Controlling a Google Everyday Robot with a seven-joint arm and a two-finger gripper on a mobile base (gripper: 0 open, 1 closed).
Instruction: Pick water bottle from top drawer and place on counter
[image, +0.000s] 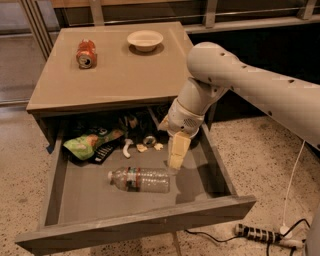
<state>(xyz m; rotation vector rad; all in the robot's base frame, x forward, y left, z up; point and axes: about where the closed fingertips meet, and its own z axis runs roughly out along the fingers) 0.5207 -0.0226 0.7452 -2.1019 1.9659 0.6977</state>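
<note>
The water bottle, clear crinkled plastic with a white cap at its left end and a red-white-green label, lies on its side in the middle of the open top drawer. My gripper hangs fingers-down inside the drawer, just above and to the right of the bottle's base end, holding nothing. The tan counter is above the drawer.
An orange soda can lies on the counter's left; a white bowl sits at its back. A green snack bag, a dark object and small white bits lie at the drawer's back. A power strip and cables lie on the floor at right.
</note>
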